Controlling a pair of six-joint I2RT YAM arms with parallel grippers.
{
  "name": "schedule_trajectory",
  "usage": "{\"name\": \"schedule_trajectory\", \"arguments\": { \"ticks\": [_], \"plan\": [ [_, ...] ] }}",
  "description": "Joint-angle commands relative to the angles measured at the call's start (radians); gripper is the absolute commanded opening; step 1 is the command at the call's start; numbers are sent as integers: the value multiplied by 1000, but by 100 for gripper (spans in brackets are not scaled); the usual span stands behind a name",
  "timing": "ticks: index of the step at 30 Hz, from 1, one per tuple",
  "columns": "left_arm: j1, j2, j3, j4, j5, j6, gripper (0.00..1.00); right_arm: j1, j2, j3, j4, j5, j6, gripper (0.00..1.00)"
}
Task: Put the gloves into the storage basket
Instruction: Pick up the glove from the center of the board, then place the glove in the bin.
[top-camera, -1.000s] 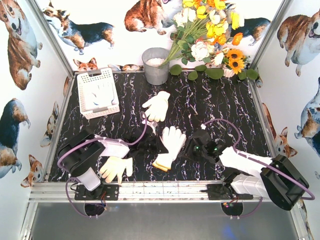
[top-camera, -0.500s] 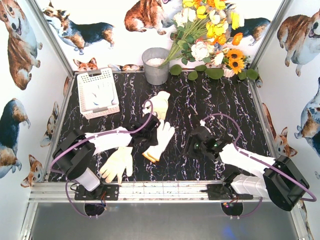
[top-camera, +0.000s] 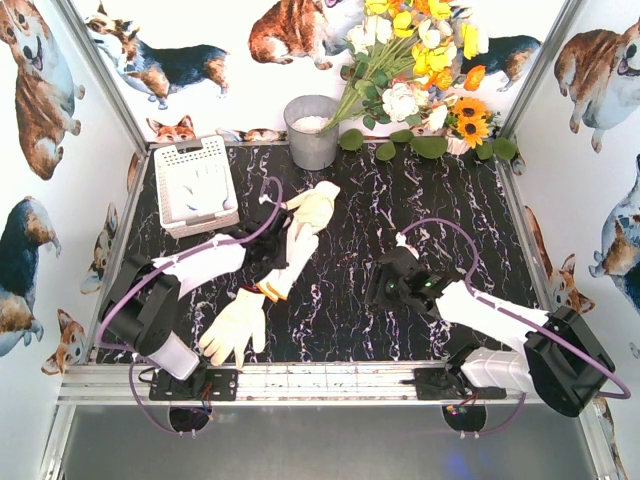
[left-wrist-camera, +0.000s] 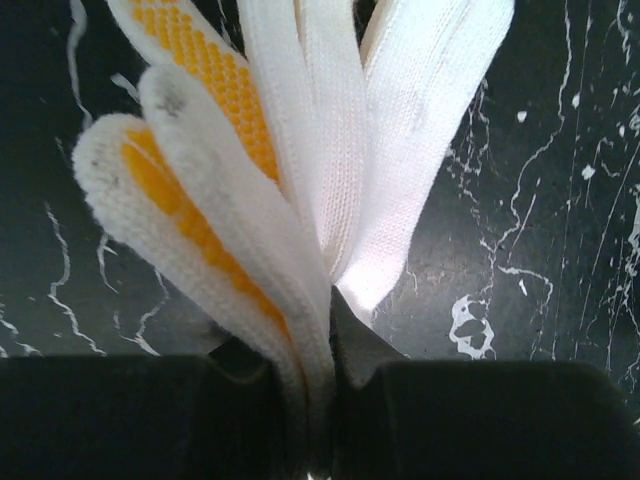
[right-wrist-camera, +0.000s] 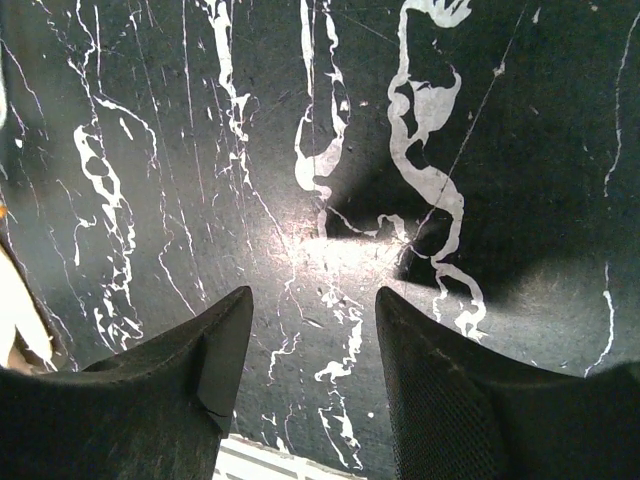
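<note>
while the left hand is clamped tight on a white, orange-cuffed glove, the right hand hangs parted and empty over the table. only the left wrist view shows the glove's orange-dotted grip side. the storage basket sits beyond the left hand.
</note>
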Motion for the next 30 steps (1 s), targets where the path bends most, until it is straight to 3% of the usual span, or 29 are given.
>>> {"name": "schedule_trajectory", "arguments": {
  "ticks": [1, 21, 30],
  "plan": [
    [42, 21, 83, -32, 3, 127, 0, 3, -4, -3, 54, 4, 2, 54],
    [241, 293, 561, -208, -90, 363, 0, 0, -179, -54, -26, 104, 28, 55],
    [283, 397, 784, -299, -122, 426, 0, 0, -157, -50, -20, 90, 26, 55]
  ]
}}
